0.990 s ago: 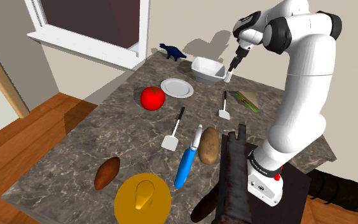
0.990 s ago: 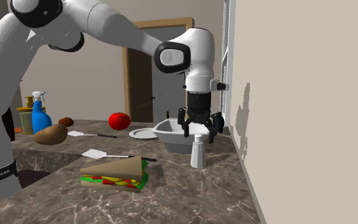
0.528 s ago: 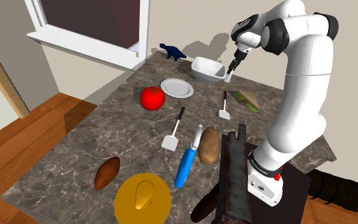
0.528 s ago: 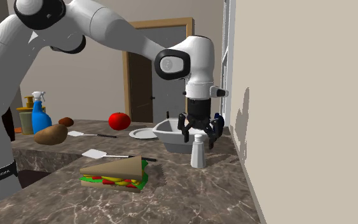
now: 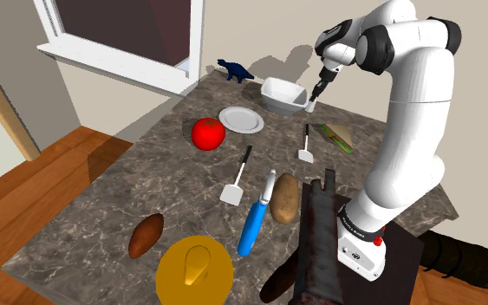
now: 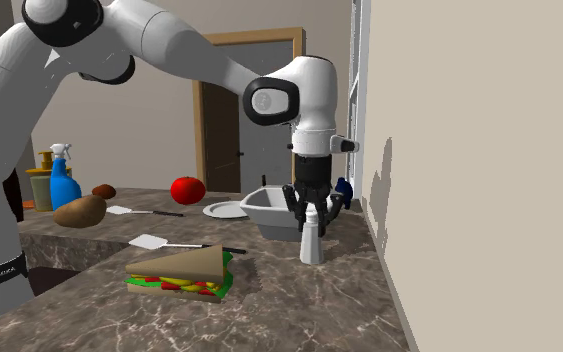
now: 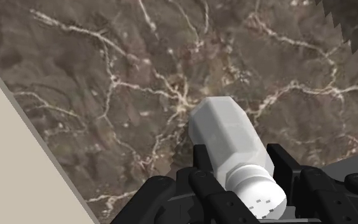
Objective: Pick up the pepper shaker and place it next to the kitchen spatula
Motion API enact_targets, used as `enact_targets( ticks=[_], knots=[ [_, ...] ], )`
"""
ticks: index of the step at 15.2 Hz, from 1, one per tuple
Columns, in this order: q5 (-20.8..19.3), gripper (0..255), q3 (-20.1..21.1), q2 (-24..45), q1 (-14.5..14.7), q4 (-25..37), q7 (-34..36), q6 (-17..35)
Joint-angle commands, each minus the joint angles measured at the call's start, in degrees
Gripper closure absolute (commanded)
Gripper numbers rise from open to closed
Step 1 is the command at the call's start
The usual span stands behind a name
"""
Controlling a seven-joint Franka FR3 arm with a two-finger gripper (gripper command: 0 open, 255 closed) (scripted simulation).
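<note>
While 2 spatulas [image 5: 237, 178] [image 5: 306, 143] lie flat, claw [image 6: 312, 220] clasps 1 pepper shaker [image 7: 231, 140] (upright, nr wall [image 6: 469, 150]).

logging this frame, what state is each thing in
shaker, upright on counter, clasped
claw, shut on shaker
small spatula, lying flat
long spatula, lying flat
plate, empty
tub, empty
spray bottle, upright

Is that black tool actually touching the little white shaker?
Touching. In the wrist view the black two-finger tool clasps the white faceted pepper shaker: both fingers lie against its sides, no gap showing.
</note>
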Motion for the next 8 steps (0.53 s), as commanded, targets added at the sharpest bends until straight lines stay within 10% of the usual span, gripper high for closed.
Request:
enact_targets(
  ticks=[1,8],
  knots=[
    [0.0,255,0.01,0.02,0.0,0.0,0.0,-0.01],
    [-0.84,255,-0.49,-1.01,0.26,0.87,0.64,-1.69]
  ],
)
